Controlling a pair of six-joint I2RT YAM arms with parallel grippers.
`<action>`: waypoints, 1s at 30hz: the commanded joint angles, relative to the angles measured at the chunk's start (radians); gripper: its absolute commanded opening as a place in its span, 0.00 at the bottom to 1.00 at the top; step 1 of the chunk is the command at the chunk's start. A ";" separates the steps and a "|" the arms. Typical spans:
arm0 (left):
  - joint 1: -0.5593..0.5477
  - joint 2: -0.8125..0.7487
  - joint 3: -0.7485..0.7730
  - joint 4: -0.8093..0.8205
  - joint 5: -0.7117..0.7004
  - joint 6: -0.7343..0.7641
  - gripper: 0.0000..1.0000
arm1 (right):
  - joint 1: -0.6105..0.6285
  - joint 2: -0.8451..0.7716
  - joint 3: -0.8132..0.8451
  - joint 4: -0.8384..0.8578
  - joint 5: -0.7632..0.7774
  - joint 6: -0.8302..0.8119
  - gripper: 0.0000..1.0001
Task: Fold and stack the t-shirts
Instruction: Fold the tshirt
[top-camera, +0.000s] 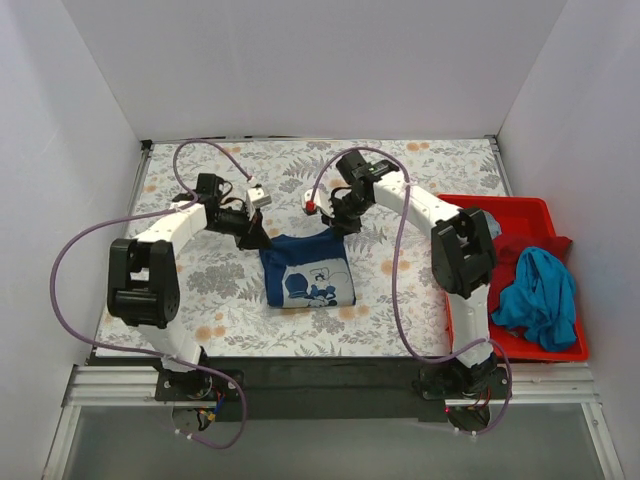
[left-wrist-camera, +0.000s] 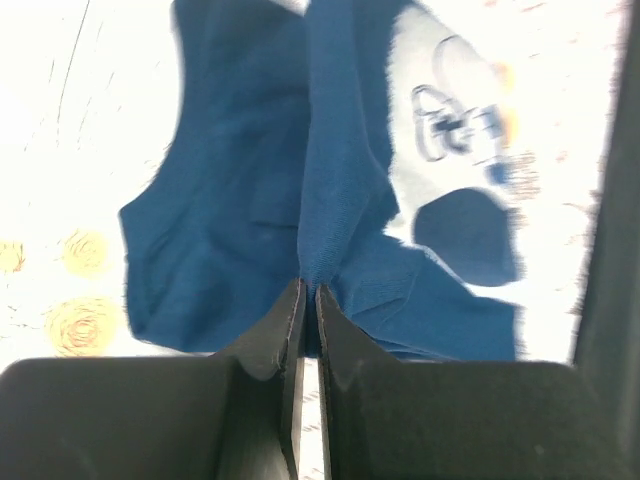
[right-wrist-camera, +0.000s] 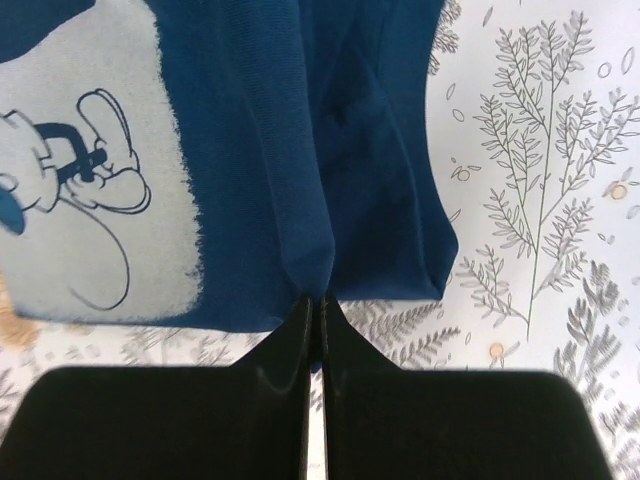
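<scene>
The navy t-shirt (top-camera: 308, 272) with a white chest print is held up partly folded over the middle of the floral table cover. My left gripper (top-camera: 259, 238) is shut on the shirt's far left corner; the left wrist view shows cloth (left-wrist-camera: 300, 180) pinched between the fingers (left-wrist-camera: 308, 300). My right gripper (top-camera: 338, 228) is shut on the far right corner; the right wrist view shows navy cloth (right-wrist-camera: 330, 150) pinched between its fingers (right-wrist-camera: 316, 305). A teal-blue shirt (top-camera: 540, 297) and a red shirt (top-camera: 522, 247) lie in the red bin.
The red plastic bin (top-camera: 500, 207) stands at the right edge of the table, beside the right arm. White walls close in the table at the back and both sides. The floral cover (top-camera: 200, 290) shows around the shirt.
</scene>
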 joint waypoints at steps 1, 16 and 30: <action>0.012 0.106 0.028 0.123 -0.039 -0.011 0.00 | -0.009 0.099 0.100 -0.007 -0.039 -0.046 0.01; -0.026 0.128 -0.145 0.153 -0.092 -0.034 0.02 | 0.041 0.002 -0.274 0.074 -0.097 0.262 0.01; -0.083 -0.185 -0.134 0.110 0.023 -0.012 0.48 | -0.069 -0.146 -0.267 0.123 -0.419 0.668 0.51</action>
